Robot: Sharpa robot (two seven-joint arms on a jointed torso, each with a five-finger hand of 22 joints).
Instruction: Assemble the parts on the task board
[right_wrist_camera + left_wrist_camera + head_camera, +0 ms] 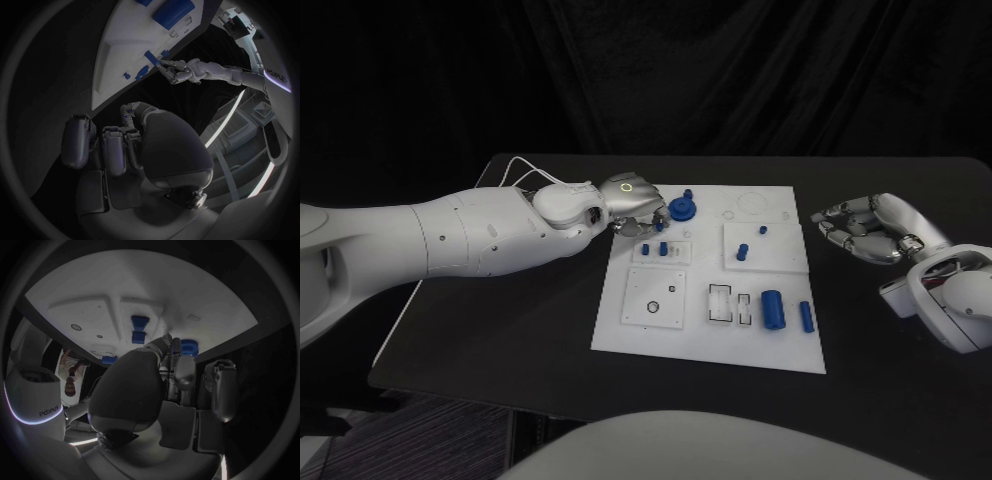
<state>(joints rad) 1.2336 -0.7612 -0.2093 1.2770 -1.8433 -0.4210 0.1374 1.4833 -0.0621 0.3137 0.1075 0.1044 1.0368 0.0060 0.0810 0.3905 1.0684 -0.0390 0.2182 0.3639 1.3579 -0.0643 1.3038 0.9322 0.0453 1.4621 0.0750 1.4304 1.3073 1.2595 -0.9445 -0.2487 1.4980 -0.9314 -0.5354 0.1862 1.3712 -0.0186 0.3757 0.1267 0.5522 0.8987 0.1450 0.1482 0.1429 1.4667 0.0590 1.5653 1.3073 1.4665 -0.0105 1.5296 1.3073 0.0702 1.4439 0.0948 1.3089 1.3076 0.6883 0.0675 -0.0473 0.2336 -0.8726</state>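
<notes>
At the board's eleven o'clock corner, the left hand hovers beside a round blue knob; whether its fingers grip a part, I cannot tell. A misjudged reach could likely tip that knob or nudge the white board sideways. The right hand rests at three o'clock, fingers curled on nothing. Recessed slots near six o'clock sit beside two blue cylinders.

White arms (smooth, rounded shells) end in silver hands.
</notes>
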